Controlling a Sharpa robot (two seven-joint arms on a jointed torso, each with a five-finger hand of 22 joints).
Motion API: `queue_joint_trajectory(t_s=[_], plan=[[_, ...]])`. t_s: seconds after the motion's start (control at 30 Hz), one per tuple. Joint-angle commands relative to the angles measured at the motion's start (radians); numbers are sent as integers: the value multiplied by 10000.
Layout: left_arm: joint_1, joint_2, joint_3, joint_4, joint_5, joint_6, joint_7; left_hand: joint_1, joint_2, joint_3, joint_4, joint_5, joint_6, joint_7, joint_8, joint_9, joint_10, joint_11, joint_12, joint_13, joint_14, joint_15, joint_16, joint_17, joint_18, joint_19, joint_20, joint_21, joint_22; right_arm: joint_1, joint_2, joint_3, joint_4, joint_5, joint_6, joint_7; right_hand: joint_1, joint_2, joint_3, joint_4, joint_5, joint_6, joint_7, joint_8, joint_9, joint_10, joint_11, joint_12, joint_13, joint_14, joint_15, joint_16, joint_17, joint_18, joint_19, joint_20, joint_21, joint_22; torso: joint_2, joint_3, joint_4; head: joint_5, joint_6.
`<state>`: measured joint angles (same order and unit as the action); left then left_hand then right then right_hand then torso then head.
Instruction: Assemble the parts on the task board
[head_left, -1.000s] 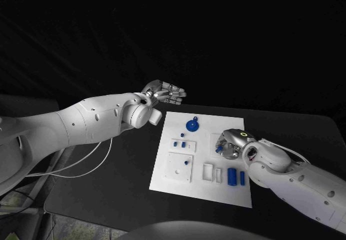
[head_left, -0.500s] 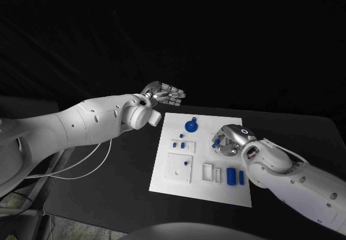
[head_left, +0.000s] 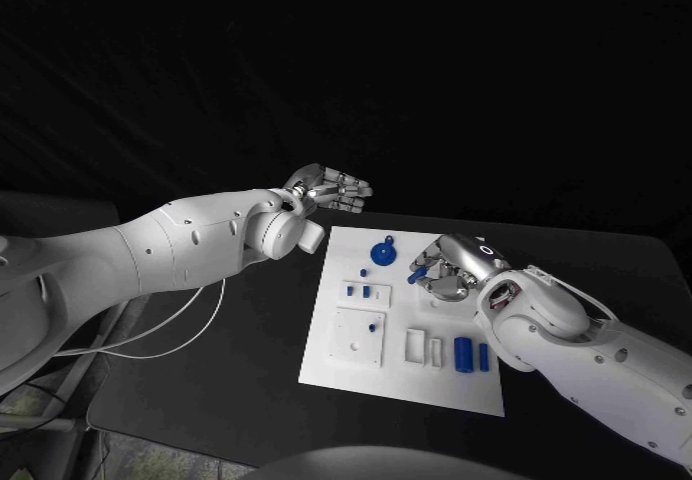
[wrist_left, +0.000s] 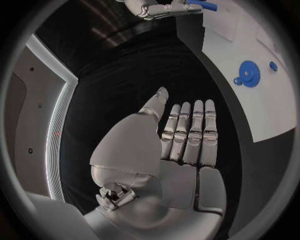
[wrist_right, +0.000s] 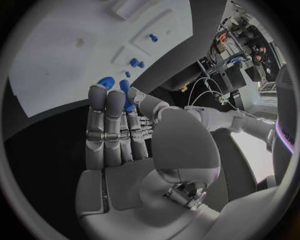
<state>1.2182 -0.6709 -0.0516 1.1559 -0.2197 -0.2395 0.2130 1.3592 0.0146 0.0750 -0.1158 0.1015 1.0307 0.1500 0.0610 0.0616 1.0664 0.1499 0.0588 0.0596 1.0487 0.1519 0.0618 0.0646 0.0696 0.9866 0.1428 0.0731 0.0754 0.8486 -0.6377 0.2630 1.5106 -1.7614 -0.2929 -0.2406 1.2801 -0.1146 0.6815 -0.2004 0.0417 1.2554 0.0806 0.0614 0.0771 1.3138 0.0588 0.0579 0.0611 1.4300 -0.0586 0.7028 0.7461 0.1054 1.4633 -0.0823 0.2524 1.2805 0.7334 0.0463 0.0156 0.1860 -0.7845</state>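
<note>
Progress at this moment, as I read it from my console, is partial. My right hand (head_left: 447, 270) hovers over the upper right part of the task board (head_left: 346, 368) and holds a small blue part (head_left: 420, 272) between thumb and fingers; in the right wrist view the blue part (wrist_right: 125, 95) shows at the fingertips (wrist_right: 99, 95), lifted clear of the white plate. My left hand (head_left: 329, 188) hangs beyond the board's far left corner, off the plate, with its fingers (wrist_left: 187, 130) straight, side by side and holding nothing. On the board, a blue gear (head_left: 384, 251) lies near the far edge, with a small blue piece just beside it. Two small blue pegs (head_left: 366, 291) sit in a white holder in the middle left; whether they are fully seated I cannot tell. One blue peg (head_left: 375, 325) stands on the square plate (head_left: 356, 335) below. Two larger blue cylinders (head_left: 470, 353) lie near the right edge, beside two white slotted blocks (head_left: 424, 346). I judge that the carried part awaits placement, and that the gear and both cylinders look unassembled, so much of the work remains.
</note>
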Motion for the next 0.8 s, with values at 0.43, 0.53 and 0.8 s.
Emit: queue_joint_trajectory(t_s=[0.43, 0.53, 0.8], plan=[[10, 489, 6, -399, 78, 200, 59, 25, 70, -1, 80, -38, -89, -11, 13, 7, -40, 13, -2, -4, 15, 33, -5, 0, 60, 66, 4, 22, -10, -52, 1329, -1231, -250, -809, 457, 249, 23, 147, -43, -87, 64, 74, 12, 32, 3, 335, -304, 33, 10, 15, -32, -60, 34, 168, -11, -40, -93, 89, -53, 80, 43, 207, -146], [9, 564, 5, -453, 79, 233, 48, 25, 70, -1, 80, -38, -89, -11, 13, 7, -40, 13, -2, -4, 15, 33, -5, 0, 60, 66, 4, 22, -10, -55, 1566, -1429, -375, -917, 560, 247, 19, 149, -42, -95, 64, 70, 13, 31, 2, 330, -302, 32, 9, 14, -30, -63, 34, 169, -14, -39, -98, 95, -61, 79, 27, 223, -169], [7, 745, 2, -628, 83, 290, 9, 29, 89, 4, 93, -41, -98, -8, 10, 6, -46, 13, 0, -3, -3, 36, -7, -1, 60, 58, 9, 17, -12, -55, 1960, -1875, -736, -981, 726, 304, -41, 186, -44, -177, 63, 57, 22, 35, -2, 313, -292, 33, 9, 13, -29, -79, 48, 183, -13, -39, -148, 154, -79, 84, 52, 135, -101]])
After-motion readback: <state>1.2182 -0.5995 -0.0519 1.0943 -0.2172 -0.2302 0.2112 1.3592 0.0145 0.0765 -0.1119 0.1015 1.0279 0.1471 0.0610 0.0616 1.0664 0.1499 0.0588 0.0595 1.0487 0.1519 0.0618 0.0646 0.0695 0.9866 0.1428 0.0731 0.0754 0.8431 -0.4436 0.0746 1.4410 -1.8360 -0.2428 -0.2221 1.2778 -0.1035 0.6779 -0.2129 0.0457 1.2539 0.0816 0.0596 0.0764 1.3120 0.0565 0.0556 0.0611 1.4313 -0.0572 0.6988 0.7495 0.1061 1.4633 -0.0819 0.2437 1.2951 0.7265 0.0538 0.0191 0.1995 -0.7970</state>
